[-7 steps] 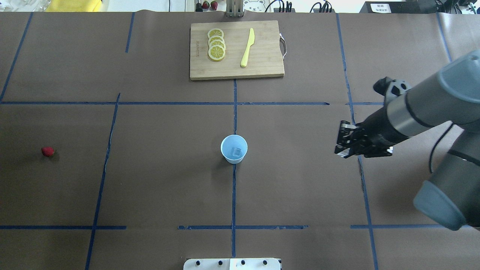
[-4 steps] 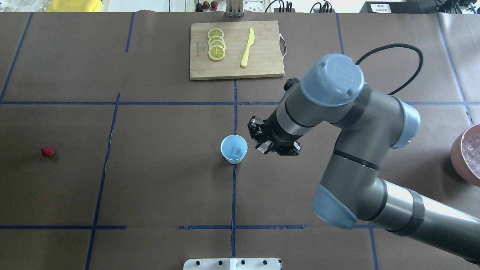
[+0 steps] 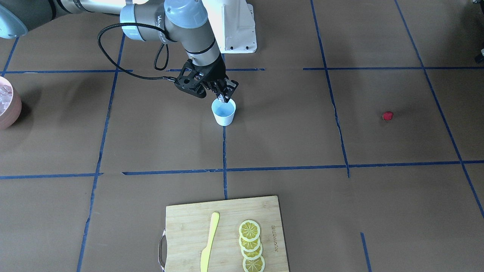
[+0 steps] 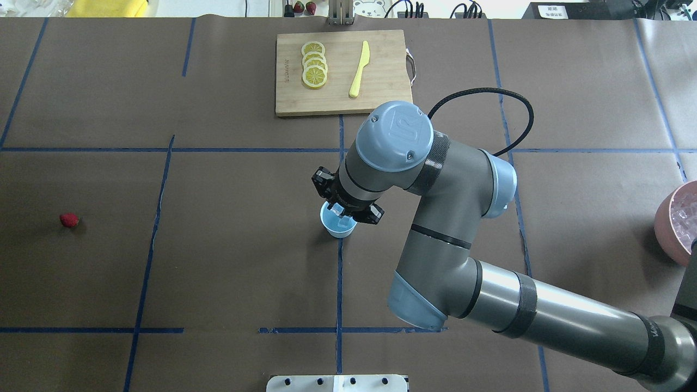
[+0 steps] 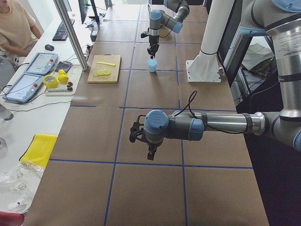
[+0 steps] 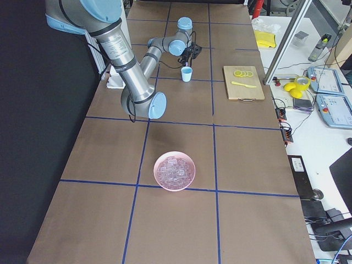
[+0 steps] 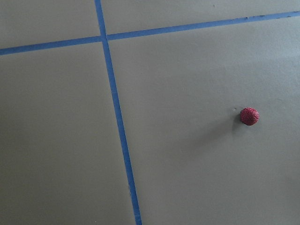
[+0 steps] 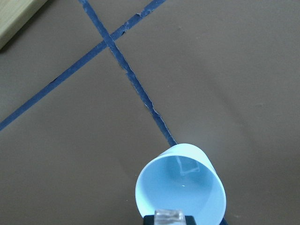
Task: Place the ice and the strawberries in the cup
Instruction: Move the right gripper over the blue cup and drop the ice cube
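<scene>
The white cup [image 4: 338, 231] with a pale blue inside stands at the table's middle, and one ice cube [image 8: 188, 165] lies in it. Directly over its rim my right gripper [image 4: 341, 210] is shut on another clear ice cube [image 8: 168, 217]. The strawberry [image 4: 69, 220] lies alone on the brown mat far to the left, and it also shows at the right of the left wrist view as a small red strawberry [image 7: 249, 116]. My left gripper [image 5: 150, 153] hangs above the mat; only the exterior left view shows it, and it is open.
A pinkish bowl [image 6: 156, 175] full of ice cubes sits at the table's right end. At the far middle lies a wooden cutting board [image 4: 381, 92] with lemon slices [image 4: 314, 65] and a yellow knife [image 4: 359, 69]. Blue tape lines cross the mat.
My right arm has swung left from the table's right side, carrying the ice cube, and now holds it over the cup. The strawberry and cup have not moved.
</scene>
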You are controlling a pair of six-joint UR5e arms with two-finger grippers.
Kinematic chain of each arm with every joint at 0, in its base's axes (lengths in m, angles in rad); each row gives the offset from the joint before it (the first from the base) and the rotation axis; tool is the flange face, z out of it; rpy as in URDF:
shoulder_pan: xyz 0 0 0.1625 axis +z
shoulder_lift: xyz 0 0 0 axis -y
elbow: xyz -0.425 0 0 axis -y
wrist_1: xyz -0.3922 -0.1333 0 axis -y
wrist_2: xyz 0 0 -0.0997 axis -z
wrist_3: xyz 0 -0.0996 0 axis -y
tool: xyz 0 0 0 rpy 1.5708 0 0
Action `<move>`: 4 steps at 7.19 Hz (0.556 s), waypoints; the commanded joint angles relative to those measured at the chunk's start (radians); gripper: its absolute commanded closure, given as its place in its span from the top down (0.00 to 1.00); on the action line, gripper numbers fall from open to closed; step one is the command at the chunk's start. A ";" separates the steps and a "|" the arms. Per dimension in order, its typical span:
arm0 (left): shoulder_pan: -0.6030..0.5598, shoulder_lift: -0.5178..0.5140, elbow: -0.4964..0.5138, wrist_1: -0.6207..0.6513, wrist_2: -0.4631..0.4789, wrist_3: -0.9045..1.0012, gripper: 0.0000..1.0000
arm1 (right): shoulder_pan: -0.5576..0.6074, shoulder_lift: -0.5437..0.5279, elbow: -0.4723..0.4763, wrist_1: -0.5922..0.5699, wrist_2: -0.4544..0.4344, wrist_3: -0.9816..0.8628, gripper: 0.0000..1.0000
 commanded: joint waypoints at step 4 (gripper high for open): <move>-0.001 0.000 0.000 0.000 0.000 0.001 1.00 | -0.009 0.004 -0.034 0.024 -0.005 0.010 0.70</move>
